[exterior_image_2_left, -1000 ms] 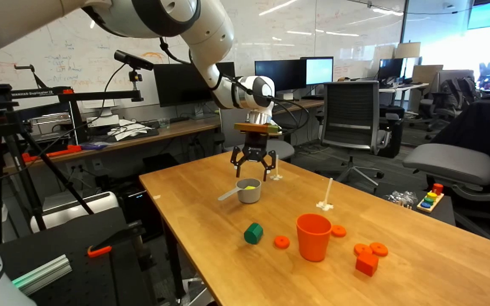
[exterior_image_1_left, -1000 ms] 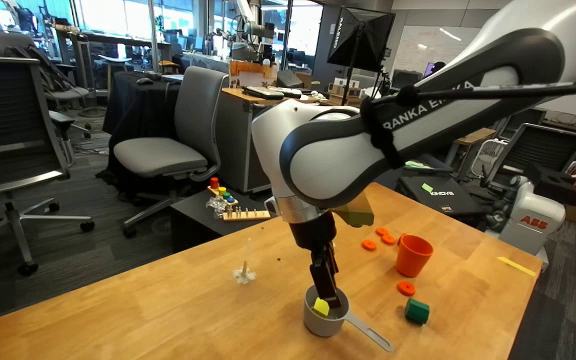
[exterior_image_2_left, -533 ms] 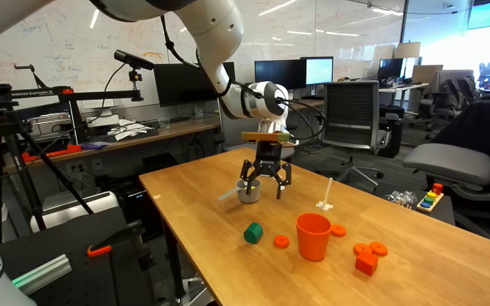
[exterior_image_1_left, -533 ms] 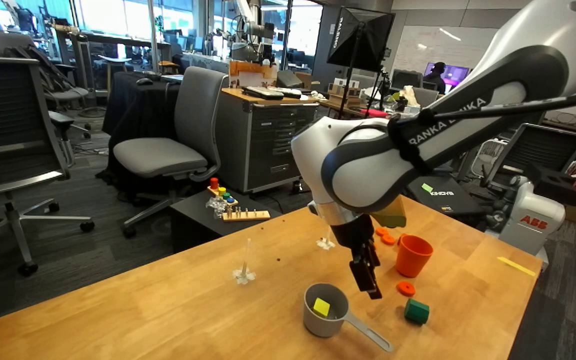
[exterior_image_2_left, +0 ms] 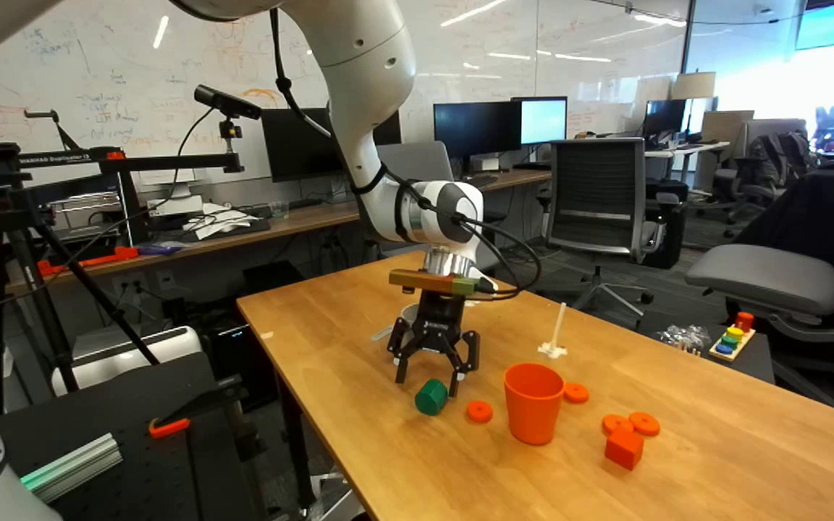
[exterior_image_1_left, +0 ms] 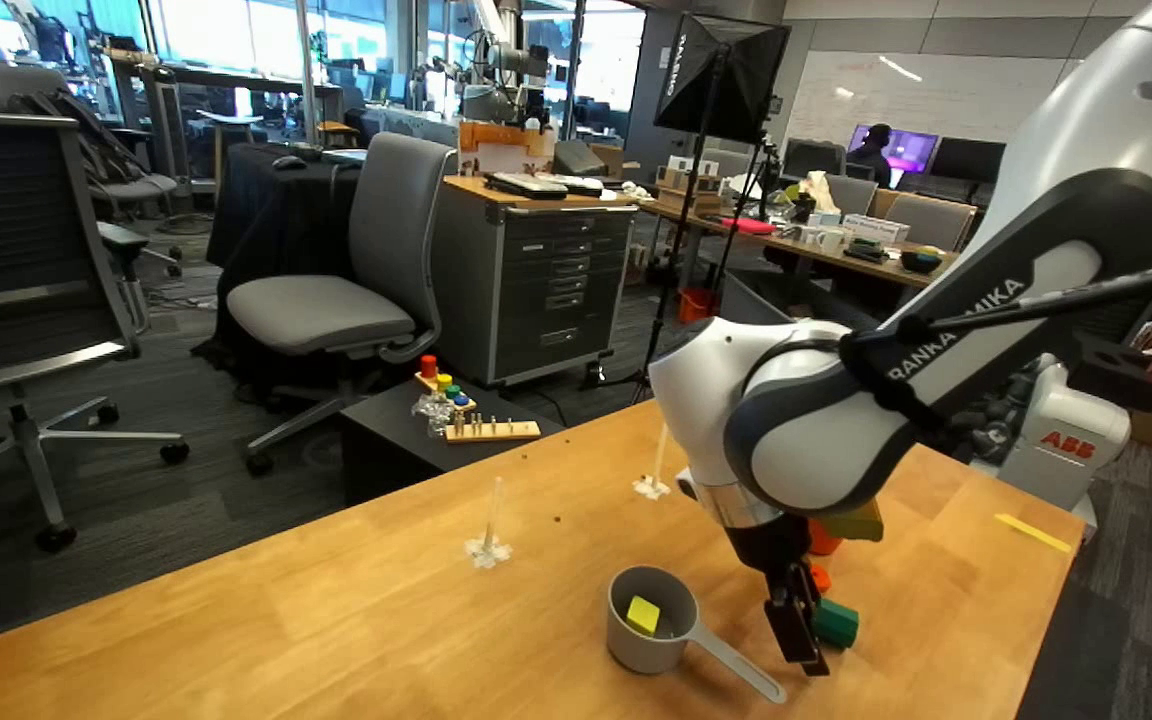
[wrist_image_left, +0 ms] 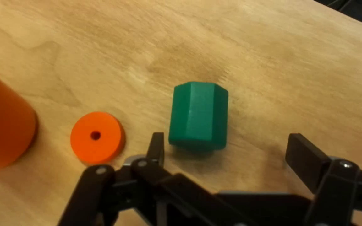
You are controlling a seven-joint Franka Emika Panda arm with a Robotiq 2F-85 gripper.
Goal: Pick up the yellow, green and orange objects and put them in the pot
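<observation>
The gripper (wrist_image_left: 229, 152) hangs low at the green block (wrist_image_left: 199, 116), its fingers (wrist_image_left: 306, 160) unclenched and spread wide. The green block lies on its side on the table (exterior_image_2_left: 714, 470); in the wrist view it shows at the gap between the fingers, nearer to one of them, and whether that one touches it cannot be told. The pot (exterior_image_1_left: 641, 655) stands near the green block, with the gripper between the two, and the yellow block (exterior_image_1_left: 642, 615) sits inside the pot. An orange disc (exterior_image_2_left: 479, 412) lies flat just beside the green block, and the upright orange cup (exterior_image_2_left: 533, 412) is a little farther from it. The orange cube (exterior_image_2_left: 625, 450) lies well apart from the green block, beyond the cup, with two more orange discs (exterior_image_2_left: 645, 424) close by.
</observation>
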